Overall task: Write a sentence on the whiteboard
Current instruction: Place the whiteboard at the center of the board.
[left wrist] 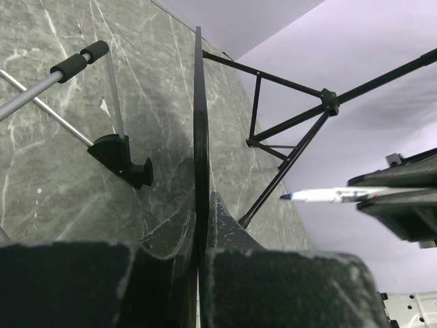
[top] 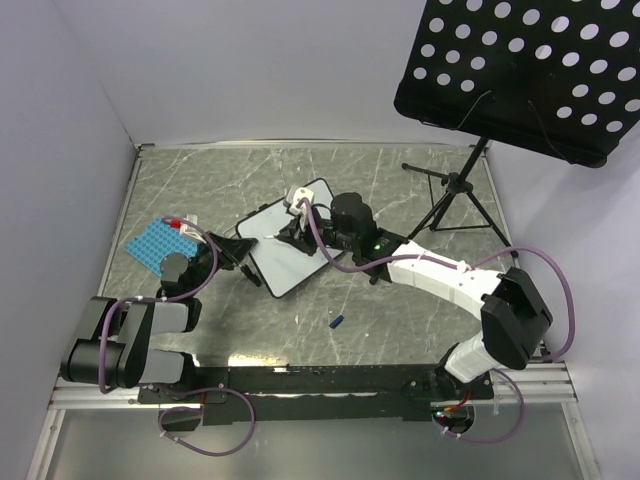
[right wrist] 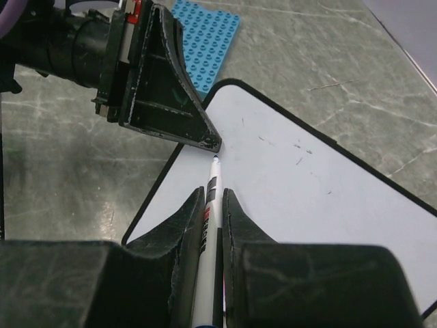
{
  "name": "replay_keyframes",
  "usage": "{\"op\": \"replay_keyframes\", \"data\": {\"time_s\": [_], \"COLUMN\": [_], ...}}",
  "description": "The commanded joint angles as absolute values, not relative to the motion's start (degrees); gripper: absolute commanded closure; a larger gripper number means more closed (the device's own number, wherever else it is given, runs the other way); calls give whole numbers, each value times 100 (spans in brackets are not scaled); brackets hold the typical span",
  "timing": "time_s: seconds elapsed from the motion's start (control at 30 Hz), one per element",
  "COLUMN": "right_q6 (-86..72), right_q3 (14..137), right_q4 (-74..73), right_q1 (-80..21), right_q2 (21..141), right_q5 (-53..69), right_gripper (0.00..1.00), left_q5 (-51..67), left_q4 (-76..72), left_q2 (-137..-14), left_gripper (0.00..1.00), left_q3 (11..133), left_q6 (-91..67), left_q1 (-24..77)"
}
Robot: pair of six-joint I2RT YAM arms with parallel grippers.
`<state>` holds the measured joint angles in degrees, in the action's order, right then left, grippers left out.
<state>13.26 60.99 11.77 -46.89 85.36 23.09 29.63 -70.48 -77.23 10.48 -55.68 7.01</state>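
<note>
Whiteboard [top: 272, 262]: we are seeing its edge pinched by left gripper [left wrist: 202, 205].
Right gripper [right wrist: 213, 195]: clamping marker [right wrist: 212, 179], tip near it.
Table [top: 400, 180]: grey marble; white walls [top: 250, 70].

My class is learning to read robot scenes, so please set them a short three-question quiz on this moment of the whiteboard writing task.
1. True or false: the left gripper is shut on the edge of the whiteboard.
2. What does the right gripper hold? A) a blue cap B) a marker C) an eraser
3. Short answer: does the whiteboard show any handwriting yet?

Key
1. True: the board stands edge-on between its fingers.
2. B: the marker, its tip close to the board.
3. No: only a few faint specks.
</note>
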Motion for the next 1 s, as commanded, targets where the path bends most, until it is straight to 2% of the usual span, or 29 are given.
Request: {"op": "replay_keyframes", "data": {"time_s": [0.0, 0.5, 0.97], "right_q6": [1292, 1187, 1889], "right_q3": [5907, 5845, 5905], "right_q4": [1687, 1767, 1372], "right_q1": [-4825, -4808, -4843], "right_q2": [8745, 8929, 8877], "right_q5": [2259, 2391, 2470], "right_gripper": [100, 100, 100], "left_q5": [2980, 3472, 3393], "left_q4": [-8288, -9773, -8947], "left_q2": [-7664, -8675, -8051], "left_gripper": [99, 99, 99], "left_q3": [1037, 730, 826], "left_q6": [-5608, -5511, -5343], "left_q1": [729, 659, 650]}}
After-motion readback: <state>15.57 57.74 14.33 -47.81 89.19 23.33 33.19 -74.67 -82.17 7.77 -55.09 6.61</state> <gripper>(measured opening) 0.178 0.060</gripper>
